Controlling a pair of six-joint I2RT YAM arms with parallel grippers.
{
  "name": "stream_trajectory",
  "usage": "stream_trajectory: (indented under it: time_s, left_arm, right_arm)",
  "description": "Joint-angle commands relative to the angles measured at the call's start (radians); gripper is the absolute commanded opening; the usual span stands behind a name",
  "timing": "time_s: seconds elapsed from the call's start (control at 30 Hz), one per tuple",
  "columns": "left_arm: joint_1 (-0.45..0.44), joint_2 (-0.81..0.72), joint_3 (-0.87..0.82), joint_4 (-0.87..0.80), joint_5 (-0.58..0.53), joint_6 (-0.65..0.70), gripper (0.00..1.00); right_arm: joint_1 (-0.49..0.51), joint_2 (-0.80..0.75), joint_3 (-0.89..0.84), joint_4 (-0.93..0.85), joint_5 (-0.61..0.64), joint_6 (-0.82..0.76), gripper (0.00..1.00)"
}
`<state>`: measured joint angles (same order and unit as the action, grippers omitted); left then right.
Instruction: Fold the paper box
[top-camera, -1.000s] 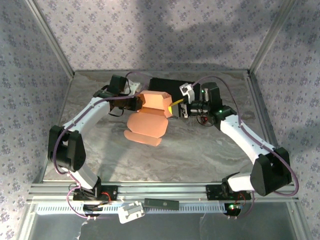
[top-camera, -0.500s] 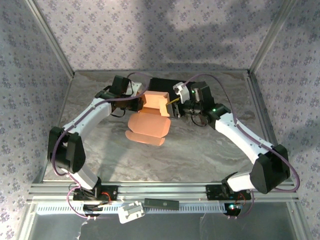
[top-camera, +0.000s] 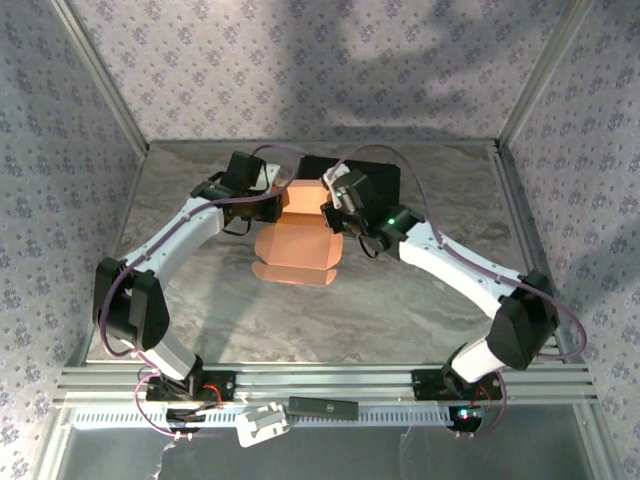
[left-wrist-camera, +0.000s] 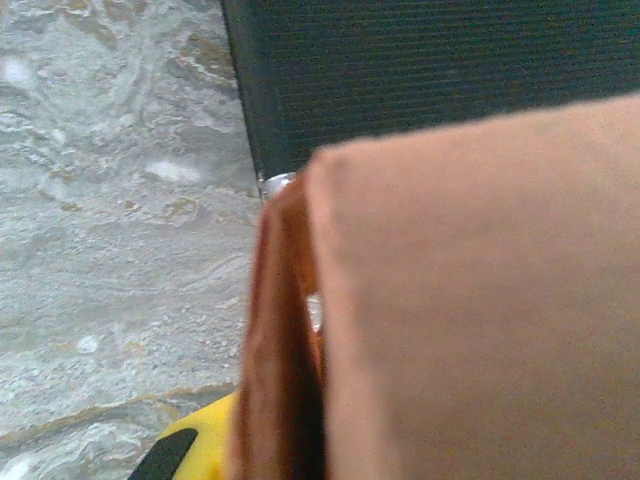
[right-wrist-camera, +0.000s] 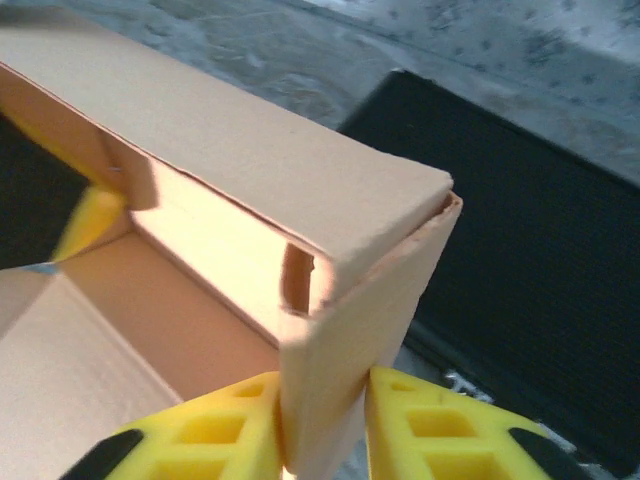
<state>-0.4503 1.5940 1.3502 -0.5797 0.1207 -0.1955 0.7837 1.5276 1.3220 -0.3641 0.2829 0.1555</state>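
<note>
The salmon-orange paper box (top-camera: 297, 245) lies mid-table, its far half raised into walls and its rounded flaps flat toward me. My left gripper (top-camera: 281, 207) is shut on the box's left wall. In the left wrist view that wall (left-wrist-camera: 285, 340) stands edge-on beside one yellow finger (left-wrist-camera: 185, 450), and the other finger is hidden by cardboard. My right gripper (top-camera: 333, 215) is closing on the right wall. The right wrist view shows both yellow fingers (right-wrist-camera: 200, 440) either side of that upright wall (right-wrist-camera: 335, 340), with the box's long back wall (right-wrist-camera: 230, 150) running away to the left.
A black hard case (top-camera: 375, 178) lies flat just behind the box, touching or nearly touching it (right-wrist-camera: 540, 260). The marble-patterned table (top-camera: 420, 290) is bounded by aluminium posts and patterned fabric walls. A white clip (top-camera: 262, 424) rests on the front rail.
My right gripper has turned at the box's right wall and is closing on it. The left gripper kept its hold, and the box settled slightly.
</note>
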Motion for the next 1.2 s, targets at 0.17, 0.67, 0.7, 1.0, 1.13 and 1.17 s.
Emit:
stream_trajectory:
  time_s: [0.17, 0.67, 0.7, 1.0, 1.13, 1.17]
  left_arm:
    - [-0.073, -0.048, 0.070, -0.092, -0.084, -0.079, 0.00]
    - [-0.104, -0.055, 0.079, -0.156, -0.146, -0.143, 0.00]
    - [-0.105, -0.055, 0.080, -0.158, -0.150, -0.147, 0.00]
    - [-0.116, -0.053, 0.089, -0.184, -0.172, -0.179, 0.00]
    - [-0.117, -0.052, 0.090, -0.188, -0.170, -0.192, 0.00]
    - [-0.118, -0.051, 0.092, -0.190, -0.170, -0.195, 0.00]
  right_arm:
    - [0.102, 0.138, 0.153, -0.117, 0.439, 0.111, 0.02]
    - [0.084, 0.152, 0.168, -0.110, 0.430, 0.152, 0.13]
    - [0.085, 0.154, 0.169, -0.113, 0.436, 0.159, 0.13]
    - [0.097, 0.168, 0.170, -0.113, 0.488, 0.177, 0.00]
    - [0.096, 0.169, 0.170, -0.110, 0.482, 0.183, 0.00]
    - [0.090, 0.165, 0.168, -0.107, 0.466, 0.187, 0.04]
